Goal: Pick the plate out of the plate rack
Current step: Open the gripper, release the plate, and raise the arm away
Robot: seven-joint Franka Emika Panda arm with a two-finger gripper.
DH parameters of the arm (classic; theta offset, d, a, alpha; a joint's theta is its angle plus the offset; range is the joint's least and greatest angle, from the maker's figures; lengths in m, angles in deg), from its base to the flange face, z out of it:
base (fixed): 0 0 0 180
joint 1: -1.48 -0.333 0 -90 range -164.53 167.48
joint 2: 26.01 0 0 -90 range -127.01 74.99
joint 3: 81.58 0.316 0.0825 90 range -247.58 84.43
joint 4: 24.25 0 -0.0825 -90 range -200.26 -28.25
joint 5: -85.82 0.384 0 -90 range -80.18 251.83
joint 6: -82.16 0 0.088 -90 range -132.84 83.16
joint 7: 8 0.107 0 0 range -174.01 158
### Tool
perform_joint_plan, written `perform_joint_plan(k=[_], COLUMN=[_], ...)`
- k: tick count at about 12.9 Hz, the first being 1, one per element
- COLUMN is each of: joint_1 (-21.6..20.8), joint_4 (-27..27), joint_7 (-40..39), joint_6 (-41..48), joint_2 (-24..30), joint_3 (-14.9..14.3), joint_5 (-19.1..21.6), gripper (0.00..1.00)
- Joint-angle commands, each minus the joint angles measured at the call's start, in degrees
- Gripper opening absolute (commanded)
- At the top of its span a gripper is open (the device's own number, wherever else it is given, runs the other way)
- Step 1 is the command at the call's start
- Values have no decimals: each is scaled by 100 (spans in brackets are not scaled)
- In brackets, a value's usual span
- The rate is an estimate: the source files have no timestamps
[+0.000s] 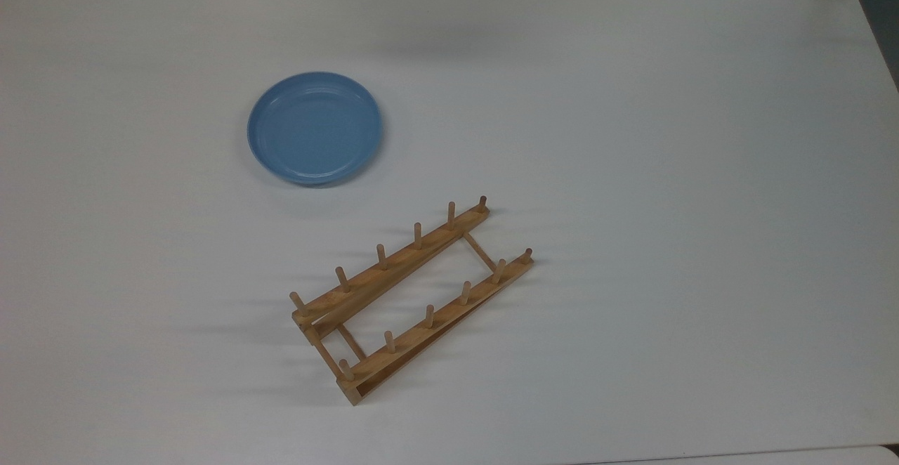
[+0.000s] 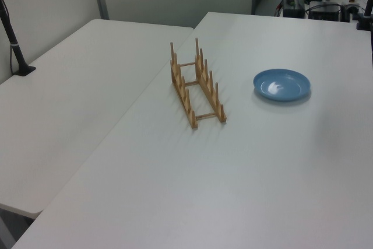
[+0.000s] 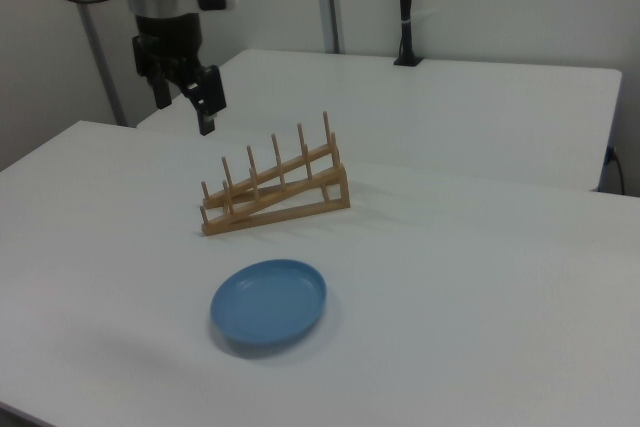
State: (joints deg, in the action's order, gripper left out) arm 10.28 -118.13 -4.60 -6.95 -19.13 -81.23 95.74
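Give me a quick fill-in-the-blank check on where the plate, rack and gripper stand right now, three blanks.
1. The plate lies flat on the ____, apart from the plate rack.
2. Each rail of the plate rack carries ____ upright pegs.
3. In the right view the gripper hangs above the table and holds ____.

Missing words: table; six; nothing
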Motion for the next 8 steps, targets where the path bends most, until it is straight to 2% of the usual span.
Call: perform_joint_plan(k=[1,4,8], joint_1=[-414,-441,-424], joint_4=[-17,-149,-140], joint_7=[162,-85,-102], joint_6=[-385,-1177,-1276], joint_2=[-81,-231,-293], joint_3=[-176,-176,-176], joint_5=[-568,-622,-719], gripper=[100,100,100])
